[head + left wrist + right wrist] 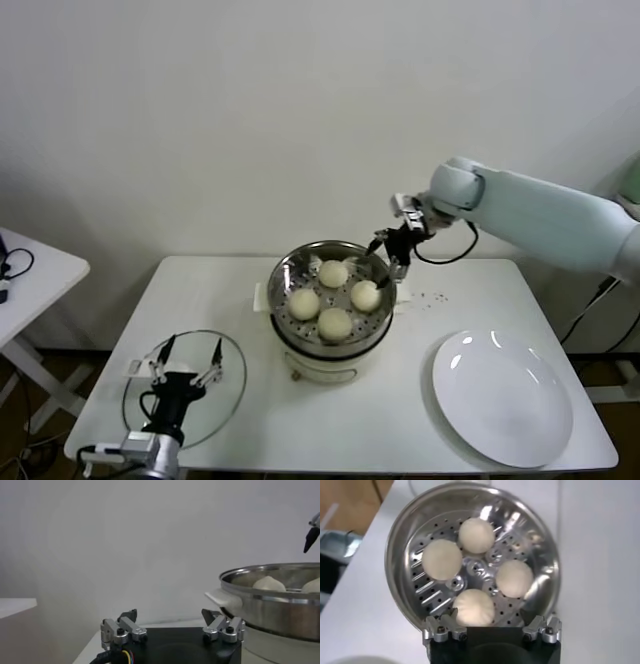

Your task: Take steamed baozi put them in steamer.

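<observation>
The white bench (pixel 230 300) carries everything, and the bare white plate (pixel 500 398) lies at its near right corner, with the glass lid (pixel 232 395) flat at the near left. Between them, toward the back, the steamer (pixel 285 275) sits on its white pot base (pixel 320 368), a shiny perforated basket — and all four steamed baozi (pixel 334 323) lie inside it in a ring, close together, so the loading looks complete. They appear soft, light and easily dented; I would judge the safest hold to be a gentle pinch across the widest part of the dome, from above, since the smooth skin could tear or stick. The right hand (pixel 388 252) hovers over the steamer's far right rim, fingers spread and holding nothing, touching neither bun nor basket; its wrist view looks straight down on the four buns. The left hand (pixel 187 352) waits well above the lid at the near left, fingers likewise spread wide and empty — idle.
</observation>
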